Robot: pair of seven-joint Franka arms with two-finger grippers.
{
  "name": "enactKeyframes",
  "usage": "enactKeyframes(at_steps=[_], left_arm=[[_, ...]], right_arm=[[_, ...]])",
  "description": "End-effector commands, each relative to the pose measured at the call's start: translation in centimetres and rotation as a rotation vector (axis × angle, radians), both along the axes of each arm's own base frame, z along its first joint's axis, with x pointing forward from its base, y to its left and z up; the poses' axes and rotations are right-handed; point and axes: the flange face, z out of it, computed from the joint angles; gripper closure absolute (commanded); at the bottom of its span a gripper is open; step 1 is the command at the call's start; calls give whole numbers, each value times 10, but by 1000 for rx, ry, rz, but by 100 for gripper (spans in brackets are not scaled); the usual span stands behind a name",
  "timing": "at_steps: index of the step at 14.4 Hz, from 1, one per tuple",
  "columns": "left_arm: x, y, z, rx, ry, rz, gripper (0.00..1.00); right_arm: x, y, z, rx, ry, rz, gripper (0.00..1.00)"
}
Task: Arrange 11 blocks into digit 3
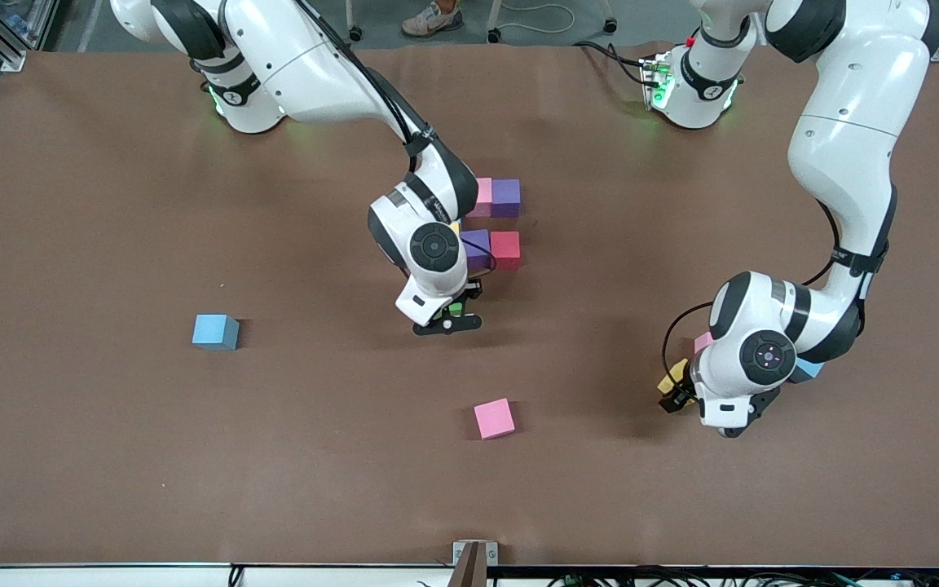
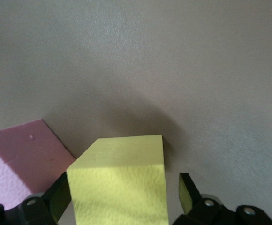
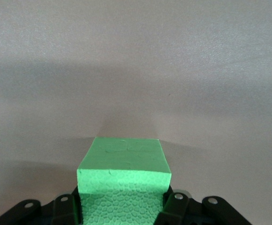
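Two jobs: right gripper clamps green block, I seat it flush beside purple block; left gripper spread around yellow block, I centre before closing.

The front view looks down from high across the table, facing both arm bases. Each wrist view looks close down past its own fingers onto the table top, also seen in the front view.

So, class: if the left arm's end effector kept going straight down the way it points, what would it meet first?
The yellow block already sits between the left end effector's open fingers; under it, the brown table.
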Motion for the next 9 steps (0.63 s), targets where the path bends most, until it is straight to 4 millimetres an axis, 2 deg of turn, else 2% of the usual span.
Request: enactKeyframes(at_steps=[1, 5, 7, 8, 9], left_arm=[[3, -2, -1, -11, -9, 6, 20], [3, -3, 4, -11, -15, 10, 53], [2, -10, 5, -13, -14, 10, 70], [2, -12, 12, -13, -18, 8, 75], [4, -13, 28, -14, -34, 8, 75]], right_arm=[[1, 7, -6, 3, -22, -6, 100], [1, 6, -5, -3, -25, 3, 99], [0, 3, -8, -13, -16, 3, 99], [-2, 2, -11, -18, -11, 3, 99], [-3, 1, -13, -23, -8, 2, 99]])
